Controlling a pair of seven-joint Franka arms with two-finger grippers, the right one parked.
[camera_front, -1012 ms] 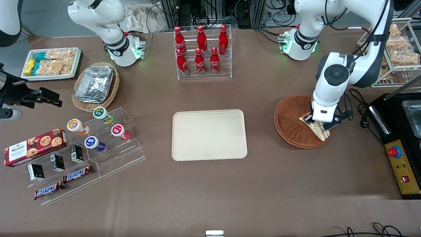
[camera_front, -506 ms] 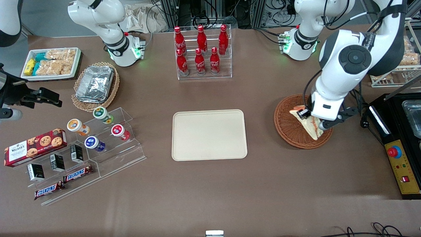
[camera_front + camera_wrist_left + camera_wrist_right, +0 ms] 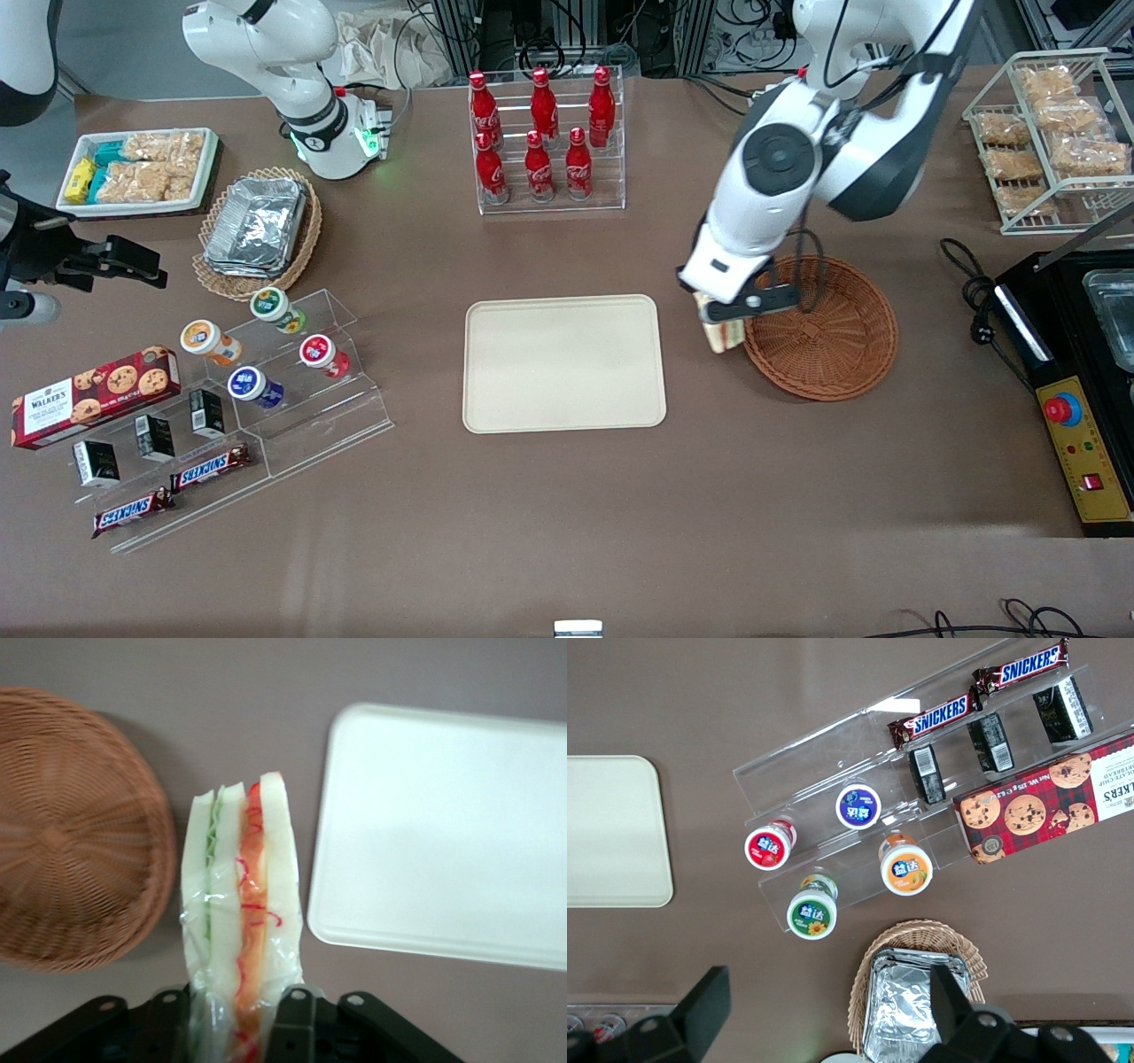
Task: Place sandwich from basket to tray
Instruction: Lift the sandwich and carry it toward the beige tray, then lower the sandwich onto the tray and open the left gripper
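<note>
One sandwich [image 3: 239,895] is clamped in the pincer [image 3: 719,312], held above the table [image 3: 567,496] between basket [image 3: 824,332] and tray [image 3: 563,363].

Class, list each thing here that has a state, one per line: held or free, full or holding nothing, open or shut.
sandwich: wrapped in clear film, held off the table between basket and tray.
gripper: jaws shut on the sandwich.
basket: nothing in it.
tray: nothing on it yet.
bottle rack: six red bottles, all upright and capped.
</note>
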